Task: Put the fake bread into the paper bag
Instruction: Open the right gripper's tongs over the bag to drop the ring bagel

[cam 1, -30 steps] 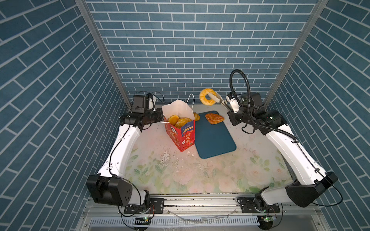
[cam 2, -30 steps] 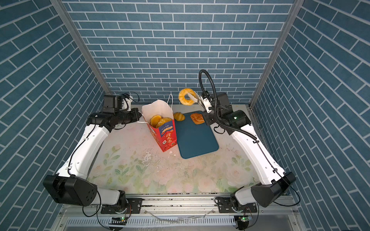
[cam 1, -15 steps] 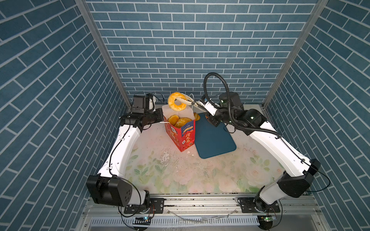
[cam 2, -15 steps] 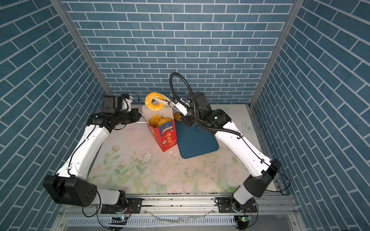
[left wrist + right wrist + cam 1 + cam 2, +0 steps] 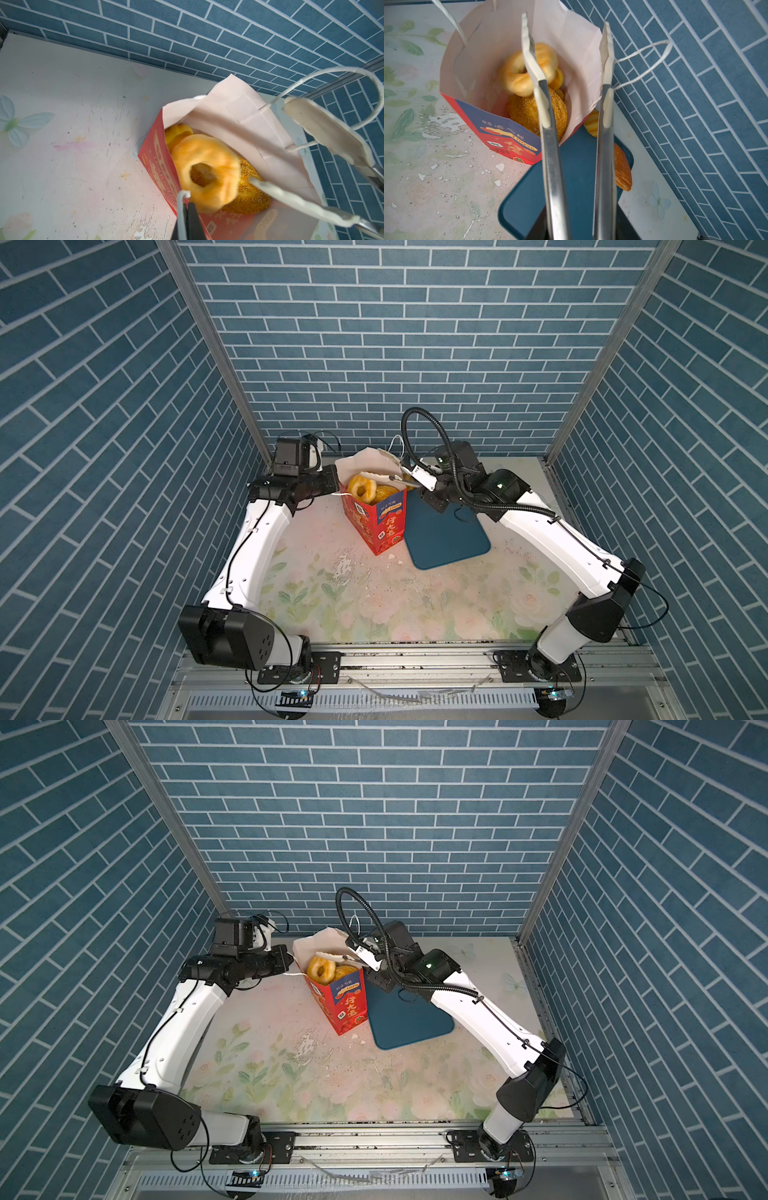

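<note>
Right wrist view: my right gripper (image 5: 565, 20) is spread. Both long tong fingers (image 5: 542, 99) are bare, with nothing between them. The tips hang over the open mouth of the paper bag (image 5: 508, 143).

Below the tips, inside the bag, the braided ring (image 5: 512, 81) shows blurred on top of a grainy round loaf (image 5: 523, 112). I cannot tell whether it touches a finger.

Back along my finger shafts lies the teal tray (image 5: 525, 203). A small ridged bun (image 5: 591, 122) sits at its edge, just beside the bag. A flat reddish-brown pastry (image 5: 623, 172) lies at the tray's rim, partly hidden by one finger.

Left wrist view: my left gripper (image 5: 186, 205) is pressed together, pinching a white cord handle (image 5: 182, 193) at the bag's near wall. The bag stands upright on the floral table (image 5: 425, 145).
</note>
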Controlling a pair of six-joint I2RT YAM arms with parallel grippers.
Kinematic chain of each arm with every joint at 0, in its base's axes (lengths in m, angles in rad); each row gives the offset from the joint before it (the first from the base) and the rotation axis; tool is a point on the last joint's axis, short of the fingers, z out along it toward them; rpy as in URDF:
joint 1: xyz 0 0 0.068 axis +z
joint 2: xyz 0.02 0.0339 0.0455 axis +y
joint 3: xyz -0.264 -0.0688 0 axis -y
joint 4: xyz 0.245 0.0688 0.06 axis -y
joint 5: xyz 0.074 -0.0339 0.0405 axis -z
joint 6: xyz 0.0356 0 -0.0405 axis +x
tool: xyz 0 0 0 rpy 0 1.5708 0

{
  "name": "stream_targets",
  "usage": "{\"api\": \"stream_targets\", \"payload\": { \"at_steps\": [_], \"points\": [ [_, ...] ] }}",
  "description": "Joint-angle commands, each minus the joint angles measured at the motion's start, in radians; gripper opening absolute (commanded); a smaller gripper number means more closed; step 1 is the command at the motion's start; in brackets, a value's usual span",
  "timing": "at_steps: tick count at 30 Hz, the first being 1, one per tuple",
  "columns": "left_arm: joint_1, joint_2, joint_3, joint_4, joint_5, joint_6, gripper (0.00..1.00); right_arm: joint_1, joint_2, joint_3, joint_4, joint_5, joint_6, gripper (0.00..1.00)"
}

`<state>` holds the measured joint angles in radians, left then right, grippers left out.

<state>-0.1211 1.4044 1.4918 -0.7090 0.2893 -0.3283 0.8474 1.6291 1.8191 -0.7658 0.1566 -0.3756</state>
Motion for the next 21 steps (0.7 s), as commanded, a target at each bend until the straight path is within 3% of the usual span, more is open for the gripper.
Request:
{"api": "stream_targets", "payload": {
  "at_steps": [1, 10, 21],
  "points": [
    [-0.001, -0.022, -0.003, 0.006, -0.007, 0.009, 0.04, 0.005, -0.01, 0.053, 0.022, 0.018, -0.014, 0.41],
    [0.015, -0.006, 0.024, -0.006, -0.021, 0.03, 0.01, -0.013, -0.11, 0.057, 0.121, 0.08, 0.017, 0.39],
    [0.082, 0.05, 0.097, -0.038, 0.04, 0.057, 0.0, -0.202, -0.281, -0.086, 0.103, 0.145, 0.112, 0.38]
  ]
}}
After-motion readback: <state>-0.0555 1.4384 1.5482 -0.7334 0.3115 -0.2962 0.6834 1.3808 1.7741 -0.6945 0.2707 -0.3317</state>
